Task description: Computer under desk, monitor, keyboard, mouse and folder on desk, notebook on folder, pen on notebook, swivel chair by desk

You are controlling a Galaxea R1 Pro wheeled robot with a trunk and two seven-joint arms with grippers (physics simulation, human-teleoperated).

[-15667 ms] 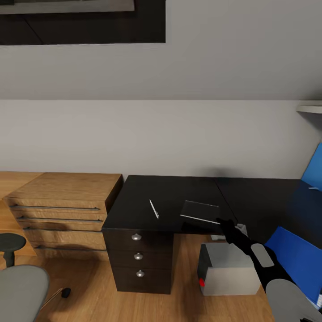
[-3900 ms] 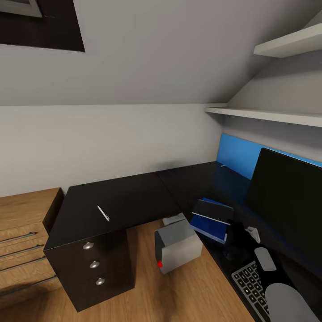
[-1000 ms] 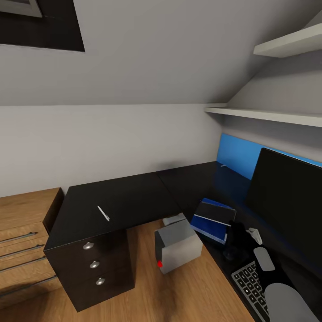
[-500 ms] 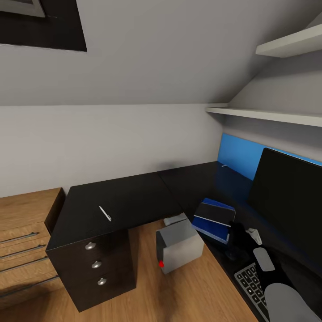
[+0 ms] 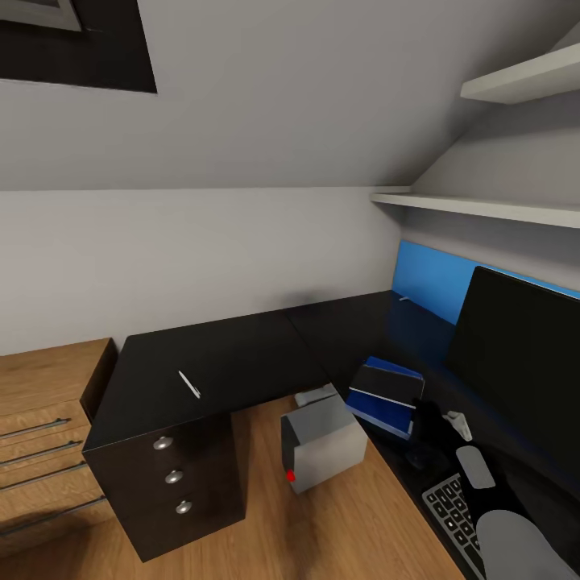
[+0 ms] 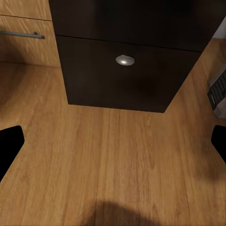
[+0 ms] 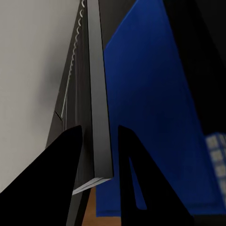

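Observation:
A dark-covered notebook (image 5: 388, 380) lies on the blue folder (image 5: 377, 413) on the black desk (image 5: 242, 354), in front of the monitor (image 5: 515, 362). My right gripper (image 5: 424, 420) reaches to the notebook's near edge. In the right wrist view its two fingers (image 7: 63, 174) straddle the notebook (image 7: 96, 108), shut on it, with the folder (image 7: 155, 117) beneath. The white pen (image 5: 189, 384) rests on the desk's left wing. The keyboard (image 5: 447, 506) sits by my right arm. The grey computer (image 5: 322, 443) stands on the floor by the desk. My left gripper (image 6: 113, 143) hangs open over the wooden floor.
The desk's drawer unit (image 5: 173, 475) with round knobs (image 6: 125, 60) faces my left gripper. A wooden dresser (image 5: 40, 403) stands at the left. White shelves (image 5: 483, 209) run above the monitor. A small light grey object (image 5: 314, 396) lies behind the computer.
The view has shifted a lot since the earliest picture. The notebook, earlier on the desk's left wing near the pen, now lies on the folder, and it has stayed there with my right gripper over the last second.

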